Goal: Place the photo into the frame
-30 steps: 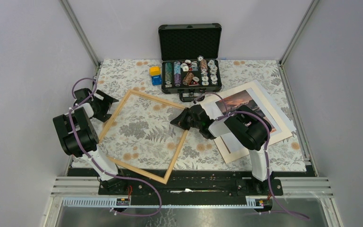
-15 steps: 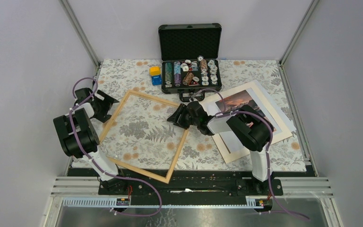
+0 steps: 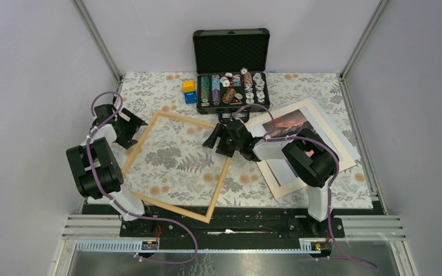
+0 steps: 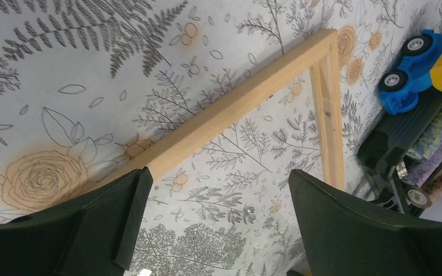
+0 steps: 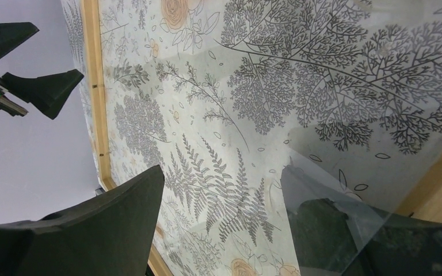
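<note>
The frame of thin light wood lies tilted on the floral cloth, left of centre. My right gripper is open over its far right rail. In the right wrist view the right gripper holds nothing, and one of its fingers shows through a clear sheet. My left gripper is open at the frame's left rail. The rail runs just beyond the left gripper. The photo, a sunset scene with a wide white border, lies flat at the right, partly under my right arm.
An open black case full of chips stands at the back, just behind the frame's far corner. A blue toy car and a yellow block sit beside it. Grey walls close in on the left, right and back.
My right gripper has opened and drawn back a little toward the case. The frame has shifted slightly to the right. The left gripper has stayed open.
</note>
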